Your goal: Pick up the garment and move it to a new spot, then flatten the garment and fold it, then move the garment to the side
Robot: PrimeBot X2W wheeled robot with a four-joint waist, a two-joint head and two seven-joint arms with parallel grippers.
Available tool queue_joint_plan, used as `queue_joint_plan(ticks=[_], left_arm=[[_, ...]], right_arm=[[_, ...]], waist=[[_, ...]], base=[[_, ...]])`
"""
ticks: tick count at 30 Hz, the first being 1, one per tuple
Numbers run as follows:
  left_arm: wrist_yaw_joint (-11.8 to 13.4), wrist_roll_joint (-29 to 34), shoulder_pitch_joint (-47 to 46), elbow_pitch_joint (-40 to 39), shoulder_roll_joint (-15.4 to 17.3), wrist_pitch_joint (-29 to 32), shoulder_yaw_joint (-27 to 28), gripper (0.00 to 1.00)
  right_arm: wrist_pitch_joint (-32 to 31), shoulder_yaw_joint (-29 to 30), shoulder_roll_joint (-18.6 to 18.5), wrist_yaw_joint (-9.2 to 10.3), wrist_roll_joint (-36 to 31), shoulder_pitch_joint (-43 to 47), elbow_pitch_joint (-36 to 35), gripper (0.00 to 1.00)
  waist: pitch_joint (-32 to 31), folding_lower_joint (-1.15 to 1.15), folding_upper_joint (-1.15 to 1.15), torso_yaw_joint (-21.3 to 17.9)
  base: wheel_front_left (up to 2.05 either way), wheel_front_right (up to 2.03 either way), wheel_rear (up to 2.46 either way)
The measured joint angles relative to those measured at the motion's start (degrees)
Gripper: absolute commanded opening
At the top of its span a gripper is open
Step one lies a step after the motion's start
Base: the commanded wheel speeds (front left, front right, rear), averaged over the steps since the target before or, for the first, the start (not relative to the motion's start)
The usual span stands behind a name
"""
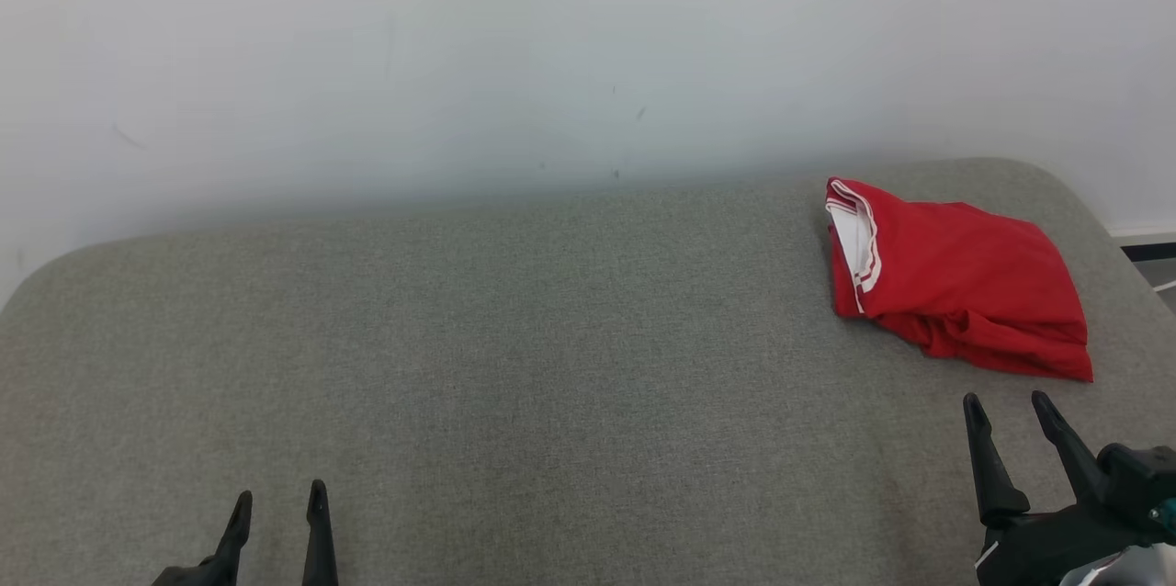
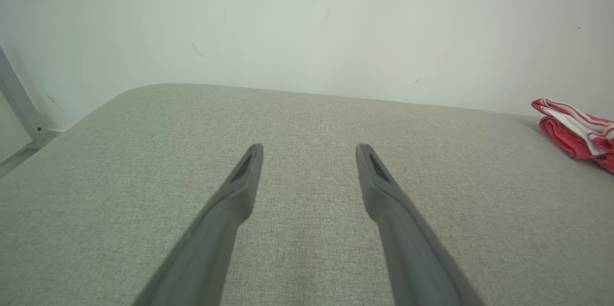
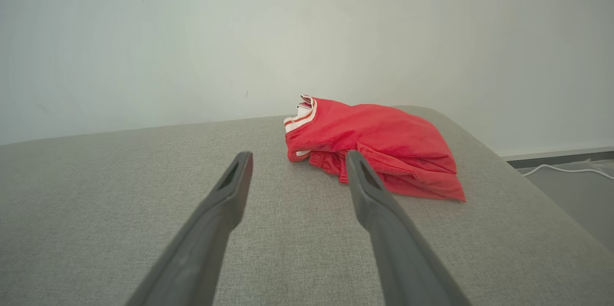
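Observation:
A red garment [image 1: 960, 278] with white trim lies folded in a compact bundle at the far right of the grey padded surface [image 1: 514, 338]. In the right wrist view the garment [image 3: 379, 145] sits just beyond my fingers, a little to their right. Its trimmed edge [image 2: 578, 128] peeks in at the right side of the left wrist view. My right gripper [image 1: 1009, 407] stands open near the front right, short of the garment and not touching it. My left gripper [image 1: 278, 505] is open at the front left, far from the cloth, with nothing between its fingers [image 2: 240, 186].
A pale wall [image 1: 551, 53] rises directly behind the surface. The surface drops off past its rounded right end, where floor and a white cable [image 3: 566, 169] show. A metal frame leg [image 2: 19, 100] stands off its left end.

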State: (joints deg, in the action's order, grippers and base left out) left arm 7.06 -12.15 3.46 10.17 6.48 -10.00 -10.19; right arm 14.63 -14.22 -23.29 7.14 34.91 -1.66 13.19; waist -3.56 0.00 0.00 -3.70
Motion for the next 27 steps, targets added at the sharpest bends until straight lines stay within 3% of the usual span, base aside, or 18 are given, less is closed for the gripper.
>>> queue_joint_plan(ticks=[27], left_arm=[[0.0,0.6,1.0,-2.4,-0.8,2.0,0.4,1.0]], right_arm=[[0.0,4.1,3.2,0.0,-5.7,1.4,-2.8,1.0]], waist=[[0.5,0.0,0.0,0.5]], base=[[0.0,0.0,0.0]])
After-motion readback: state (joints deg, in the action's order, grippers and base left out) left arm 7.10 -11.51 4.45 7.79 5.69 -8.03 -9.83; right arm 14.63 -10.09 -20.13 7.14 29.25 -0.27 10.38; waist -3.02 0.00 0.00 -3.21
